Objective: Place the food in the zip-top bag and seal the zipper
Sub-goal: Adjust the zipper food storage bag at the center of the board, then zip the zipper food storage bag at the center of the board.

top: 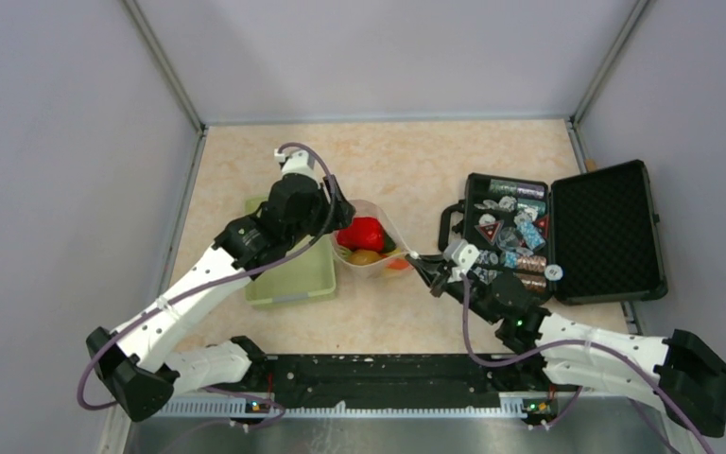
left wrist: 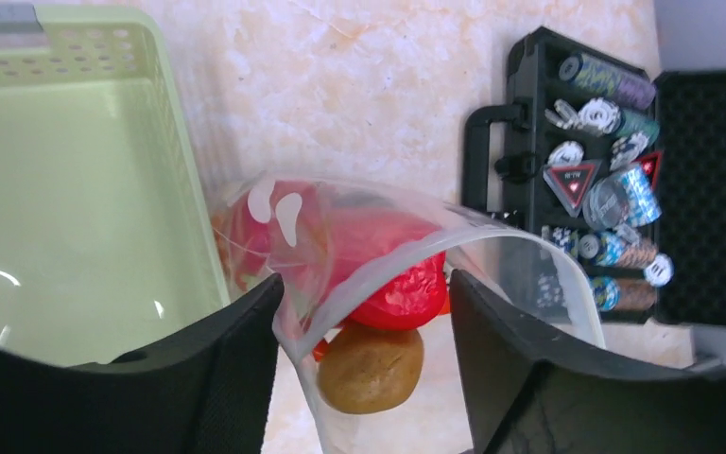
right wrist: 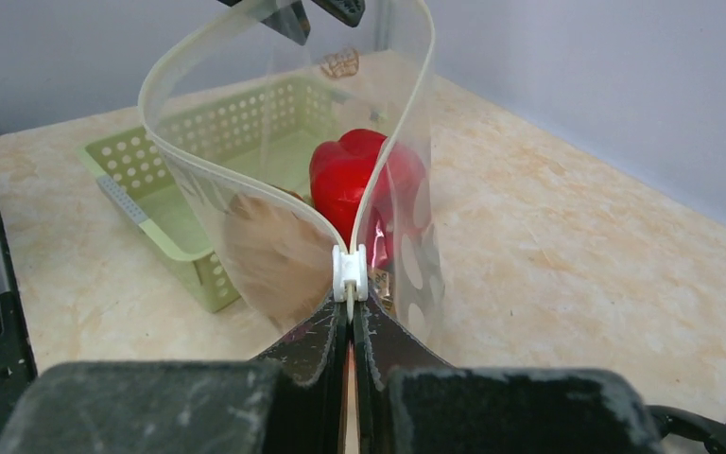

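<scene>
Clear zip-top bag (right wrist: 414, 248): right pincer (right wrist: 350, 307) clamped on its zipper (right wrist: 147, 104) end; left pincer (left wrist: 364, 284) apart.

Food (top: 361, 234) in bag (right wrist: 414, 265); basket (top: 288, 298) left; case (top: 610, 232) right

The top external view looks down from above and behind the arm bases, far enough to take in the whole worktop (top: 416, 161). The left wrist view looks steeply down past the left hand (left wrist: 367, 279), close over the zip-top bag (left wrist: 529, 260). The right wrist view sits low behind the right hand (right wrist: 350, 312), facing level across the worktop. All three share the bag, the red pepper (right wrist: 350, 170) and the green basket (right wrist: 180, 142). The top and left wrist views also share the black case (top: 614, 227).
</scene>
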Controlling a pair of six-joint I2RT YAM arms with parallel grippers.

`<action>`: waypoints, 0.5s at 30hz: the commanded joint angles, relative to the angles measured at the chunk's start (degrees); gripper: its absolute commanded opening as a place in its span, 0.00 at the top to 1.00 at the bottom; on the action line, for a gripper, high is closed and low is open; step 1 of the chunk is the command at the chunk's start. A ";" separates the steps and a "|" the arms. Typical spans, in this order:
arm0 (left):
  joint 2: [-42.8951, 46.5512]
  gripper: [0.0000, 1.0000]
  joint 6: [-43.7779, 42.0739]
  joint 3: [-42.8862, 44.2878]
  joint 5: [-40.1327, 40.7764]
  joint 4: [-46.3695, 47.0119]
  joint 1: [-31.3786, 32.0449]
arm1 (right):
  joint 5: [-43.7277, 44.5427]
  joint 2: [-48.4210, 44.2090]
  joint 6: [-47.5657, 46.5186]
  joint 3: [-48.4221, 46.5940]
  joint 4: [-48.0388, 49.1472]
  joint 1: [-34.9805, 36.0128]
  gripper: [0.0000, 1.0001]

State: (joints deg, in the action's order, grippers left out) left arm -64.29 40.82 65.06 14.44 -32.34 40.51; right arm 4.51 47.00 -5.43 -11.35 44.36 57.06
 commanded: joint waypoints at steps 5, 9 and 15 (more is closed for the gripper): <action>6.35 0.02 -20.83 6.29 -4.34 1.70 -0.41 | -12.77 -2.98 -0.23 -12.39 -18.11 -4.59 1.00; 7.20 0.01 -29.73 13.42 -12.21 -2.84 -0.39 | -21.71 -1.78 -0.48 -17.89 -25.63 -9.03 1.00; 4.66 0.01 -34.54 14.10 -35.32 -0.25 -0.31 | -31.01 3.25 -3.72 -27.65 -37.80 -10.35 1.00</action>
State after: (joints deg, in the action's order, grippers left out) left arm -57.78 12.53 79.33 -5.26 -33.69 40.18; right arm -17.04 47.92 -6.94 -31.66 14.76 47.59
